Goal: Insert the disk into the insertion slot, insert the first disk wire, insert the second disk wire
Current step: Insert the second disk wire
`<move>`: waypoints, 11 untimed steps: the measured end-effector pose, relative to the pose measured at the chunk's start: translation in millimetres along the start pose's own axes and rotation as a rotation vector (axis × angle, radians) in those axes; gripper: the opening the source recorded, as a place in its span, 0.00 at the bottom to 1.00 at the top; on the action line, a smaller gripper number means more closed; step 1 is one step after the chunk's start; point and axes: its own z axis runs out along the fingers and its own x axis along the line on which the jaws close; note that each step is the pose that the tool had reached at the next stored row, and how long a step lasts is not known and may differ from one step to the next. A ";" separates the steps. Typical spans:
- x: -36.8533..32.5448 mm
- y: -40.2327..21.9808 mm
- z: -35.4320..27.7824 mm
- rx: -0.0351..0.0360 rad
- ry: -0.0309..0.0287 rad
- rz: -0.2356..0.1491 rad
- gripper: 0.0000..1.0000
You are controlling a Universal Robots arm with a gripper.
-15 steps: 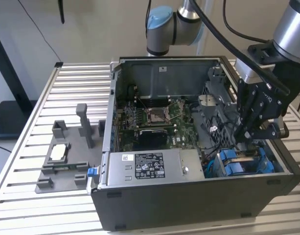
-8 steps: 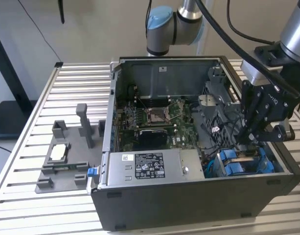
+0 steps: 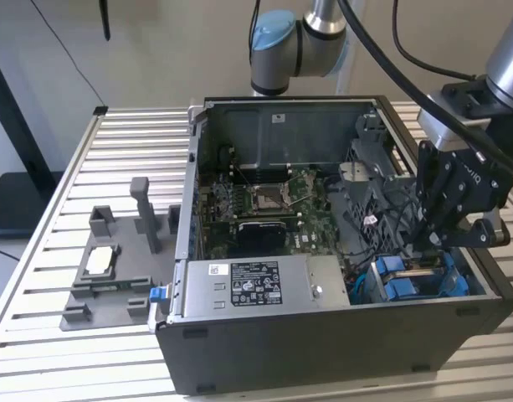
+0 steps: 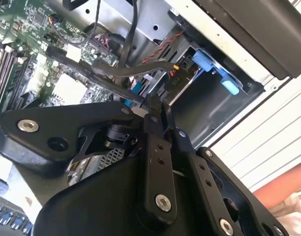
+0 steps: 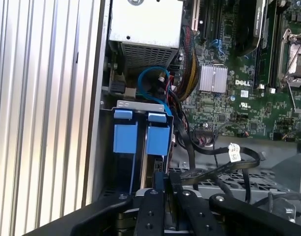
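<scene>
While the open PC case (image 3: 264, 352) sits on the slatted table (image 3: 38, 276), its inside is on show in the exterior view: motherboard (image 3: 264, 201) at the middle, grey labelled PSU box (image 3: 256, 285) along the near wall, drive cage at the exterior view's right. To the exterior view's left of the case, right next to it, a grey fixture plate (image 3: 114, 276) lies on the table w/ upright posts.

The robot arm (image 3: 298, 38) comes in from above and the gripper (image 3: 436, 239) is down inside the case at the drive-bay corner. In both wrist views the black fingers (image 5: 160, 184) look pressed together at the tips; a thin dark cable runs right at the tips in the second wrist view (image 4: 157, 105), but can't tell if it's actually pinched.

The insertion slot (image 5: 140, 132) is the grey bay w/ blue plastic tabs, just beside the case side wall, directly ahead of the fingertips in the first wrist view. The disk (image 3: 415, 280) seems already seated in that bay: blue carrier edges show in the exterior view just below the gripper, drive body mostly hidden.

Black flat cables (image 5: 224, 162) loop over the cage beside the gripper, one w/ a small white tag (image 5: 233, 153). A blue cable (image 5: 150, 81) curls betw. the PSU box and the bay.
</scene>
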 end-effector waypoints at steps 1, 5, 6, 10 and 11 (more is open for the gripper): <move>0.0 -0.4 0.1 0.0001 -0.0003 0.001 0.16; 0.1 -0.4 0.1 0.0001 -0.0003 0.001 0.16; 0.1 -0.4 0.1 0.0002 -0.0004 0.001 0.16; 0.1 -0.6 1.4 0.0021 -0.0015 0.026 0.16; 0.1 -0.5 1.8 0.0024 -0.0005 0.032 0.16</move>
